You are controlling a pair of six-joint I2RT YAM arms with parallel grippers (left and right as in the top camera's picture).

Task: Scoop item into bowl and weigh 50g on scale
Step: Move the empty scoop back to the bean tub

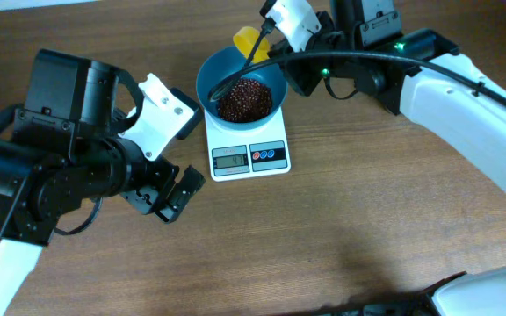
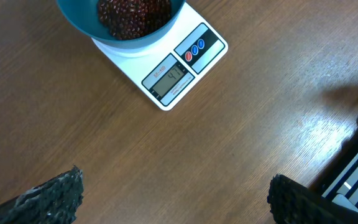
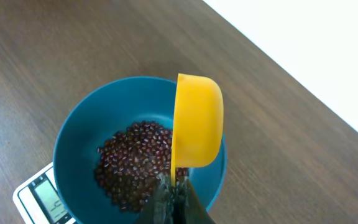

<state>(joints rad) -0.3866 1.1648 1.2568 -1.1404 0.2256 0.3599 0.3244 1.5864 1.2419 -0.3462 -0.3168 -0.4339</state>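
The teal bowl (image 1: 213,75) stands on the white scale (image 1: 249,158), with a heap of dark red-brown beans (image 1: 244,99) inside it. My right gripper (image 3: 176,199) is shut on the handle of a yellow scoop (image 3: 197,118). The scoop is tipped on its side above the bowl's (image 3: 79,137) back rim, over the beans (image 3: 132,162). My left gripper (image 2: 176,199) hangs open over bare wood, nearer the camera than the scale (image 2: 166,81), with nothing between its fingers (image 2: 55,199). The scale's display looks like it reads 41.
The left arm's bulky black body (image 1: 60,167) fills the table's left side, with its gripper (image 1: 167,200) just left of the scale. The right arm (image 1: 446,96) and its black cable (image 1: 367,57) reach in from the back right. A white surface (image 3: 328,50) borders the wood.
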